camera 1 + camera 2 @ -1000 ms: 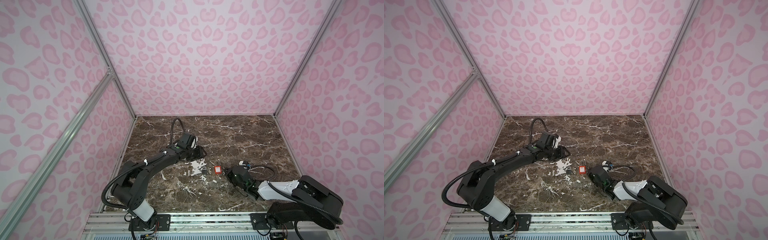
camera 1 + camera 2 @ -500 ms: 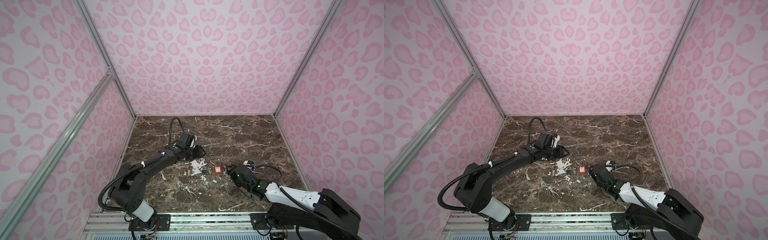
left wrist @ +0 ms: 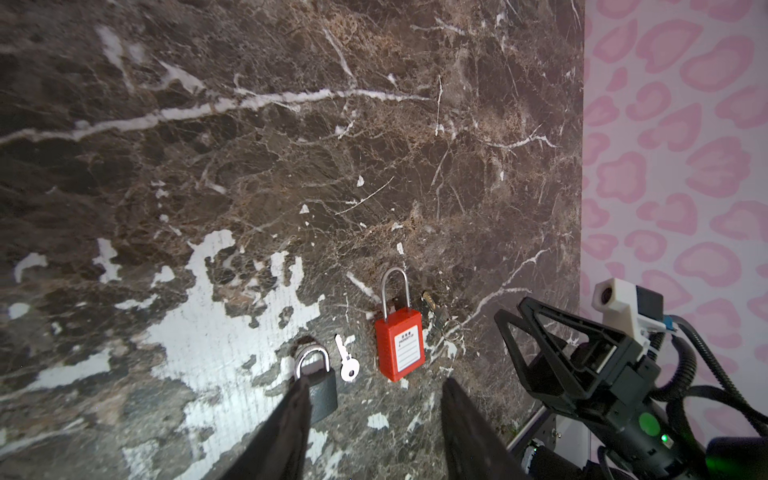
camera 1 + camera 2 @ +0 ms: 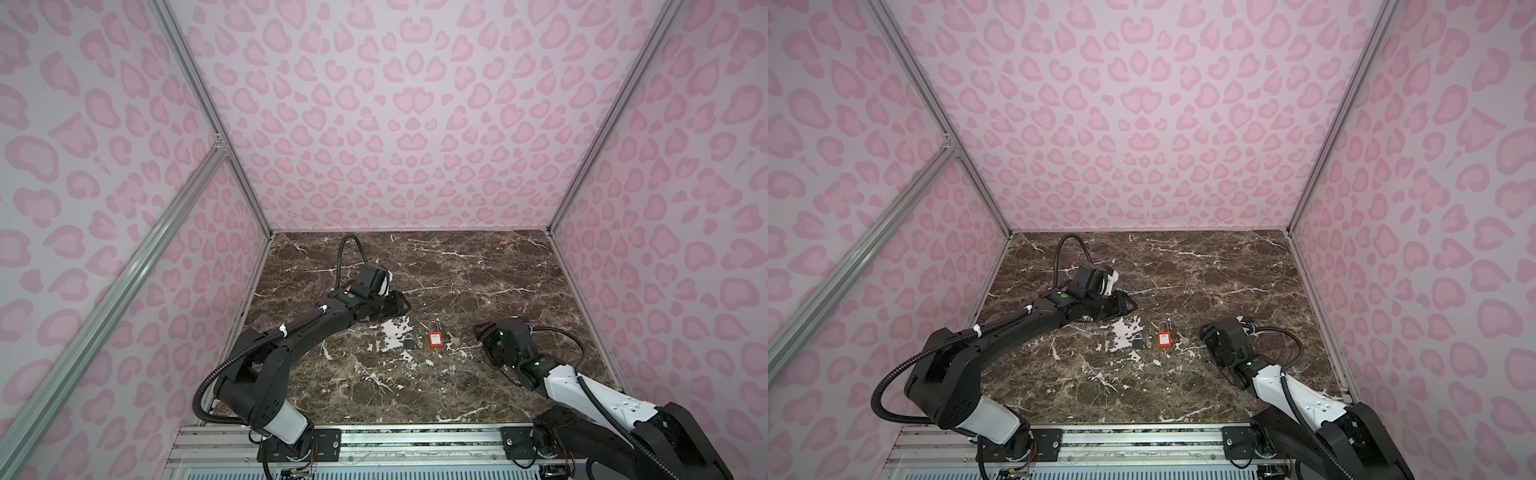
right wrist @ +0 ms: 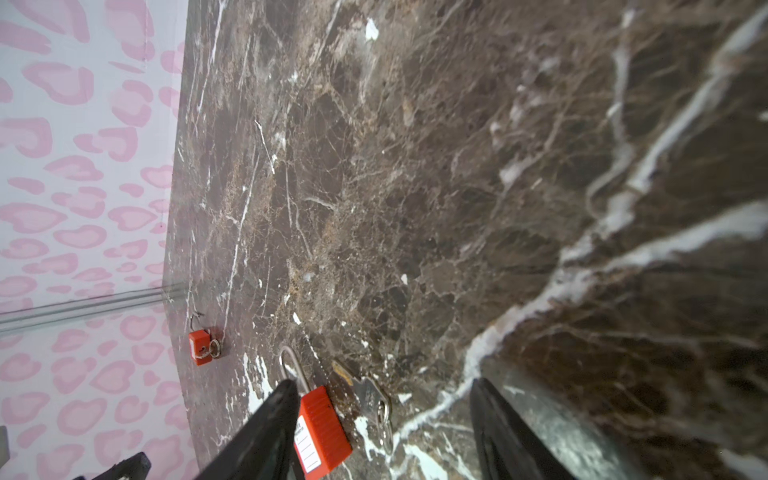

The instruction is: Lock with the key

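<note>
A red padlock [image 4: 435,338] [image 4: 1165,338] lies flat on the marble table, shackle pointing to the back wall. A brass-tipped key on a ring [image 5: 368,395] [image 3: 440,316] lies on the table beside the red padlock [image 5: 322,432], free of any grip. My right gripper [image 5: 382,384] [image 4: 482,332] hovers open just right of them, both fingers clear of the padlock. My left gripper [image 3: 374,386] [image 4: 401,305] is open and empty, behind and left of the red padlock [image 3: 400,345].
A small dark padlock [image 3: 322,382] [image 4: 409,343] and a small silver key [image 3: 347,359] lie just left of the red one. The right wrist view shows another red padlock [image 5: 201,345] with a key ring near the left wall. Pink patterned walls enclose the table.
The right gripper's jaws have spread wider and its arm has moved right over the table. The left arm and both padlocks have stayed put.
</note>
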`<state>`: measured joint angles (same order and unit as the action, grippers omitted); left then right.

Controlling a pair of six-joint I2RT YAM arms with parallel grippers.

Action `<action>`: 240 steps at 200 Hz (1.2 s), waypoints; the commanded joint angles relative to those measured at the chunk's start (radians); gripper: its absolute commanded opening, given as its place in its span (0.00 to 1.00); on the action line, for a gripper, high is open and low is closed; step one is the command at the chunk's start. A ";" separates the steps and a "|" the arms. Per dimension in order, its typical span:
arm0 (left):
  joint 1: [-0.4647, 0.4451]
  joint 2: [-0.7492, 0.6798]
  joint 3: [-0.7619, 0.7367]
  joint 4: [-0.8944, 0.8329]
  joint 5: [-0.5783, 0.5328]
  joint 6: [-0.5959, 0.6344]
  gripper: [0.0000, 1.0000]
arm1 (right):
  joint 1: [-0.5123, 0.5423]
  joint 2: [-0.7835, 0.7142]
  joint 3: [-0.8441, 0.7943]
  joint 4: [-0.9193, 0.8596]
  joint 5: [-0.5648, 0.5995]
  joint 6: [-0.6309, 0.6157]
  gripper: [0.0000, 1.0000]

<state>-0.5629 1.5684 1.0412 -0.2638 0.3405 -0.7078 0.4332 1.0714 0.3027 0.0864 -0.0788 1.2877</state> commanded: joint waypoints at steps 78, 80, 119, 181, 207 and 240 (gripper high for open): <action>0.005 0.000 0.001 -0.008 -0.006 0.003 0.53 | -0.024 0.226 0.036 0.214 -0.326 -0.122 0.67; 0.005 -0.001 -0.001 -0.007 -0.007 0.001 0.53 | -0.024 0.229 0.038 0.216 -0.329 -0.122 0.67; 0.006 0.002 -0.021 0.018 -0.017 -0.010 0.53 | -0.014 0.255 0.026 0.266 -0.365 -0.096 0.67; 0.025 0.016 0.008 -0.020 -0.023 0.022 0.53 | -0.007 0.245 0.017 0.287 -0.395 -0.097 0.67; 0.041 0.011 0.006 -0.026 -0.011 0.028 0.53 | -0.017 0.176 -0.008 0.201 -0.288 -0.079 0.67; 0.051 -0.005 -0.004 -0.026 -0.012 0.032 0.54 | -0.078 0.092 -0.038 0.142 -0.223 -0.082 0.68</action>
<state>-0.5167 1.5814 1.0370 -0.2867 0.3267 -0.6872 0.3828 1.1950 0.2760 0.2909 -0.3748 1.2091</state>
